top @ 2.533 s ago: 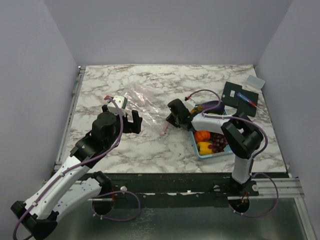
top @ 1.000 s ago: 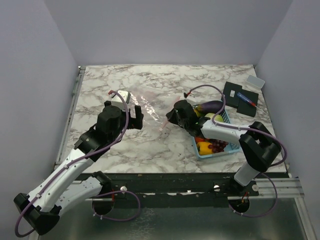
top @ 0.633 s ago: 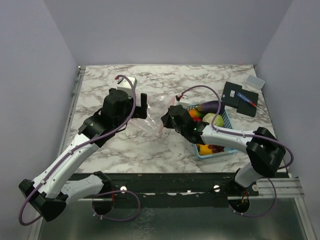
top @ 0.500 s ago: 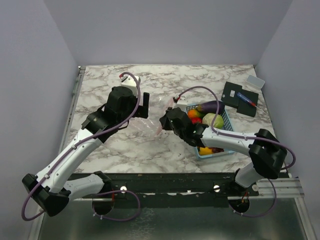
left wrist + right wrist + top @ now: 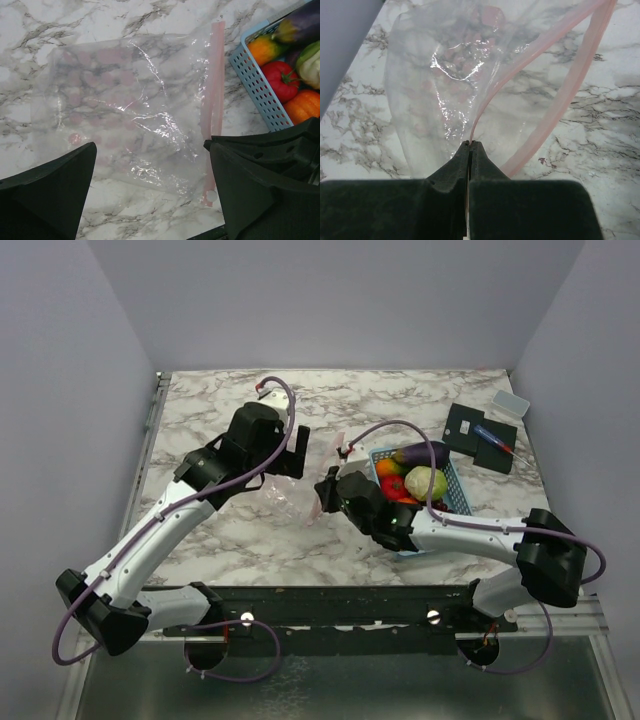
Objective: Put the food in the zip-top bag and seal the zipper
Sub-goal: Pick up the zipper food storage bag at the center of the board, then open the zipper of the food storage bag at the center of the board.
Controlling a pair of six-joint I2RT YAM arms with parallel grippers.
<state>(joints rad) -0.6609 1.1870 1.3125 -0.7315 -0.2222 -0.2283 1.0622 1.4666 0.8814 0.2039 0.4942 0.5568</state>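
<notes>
At marble table (image 5: pixel 400 400) centre, I see zip-top bag (image 5: pixel 130 115) with one lip lifted, mouth toward basket (image 5: pixel 255 85) holding food (image 5: pixel 280 80), zipper (image 5: pixel 212 110) running near-to-far. Right wrist view alone shows right gripper (image 5: pixel 470 145) clamped on one zipper lip, mouth parted. Above bag, left gripper (image 5: pixel 150 147) gapes, grasping nothing.

Clear crinkly glossy plastic bag (image 5: pixel 130 120), smooth marble-look table (image 5: pixel 125 15), perforated plastic basket (image 5: pixel 255 82)
</notes>
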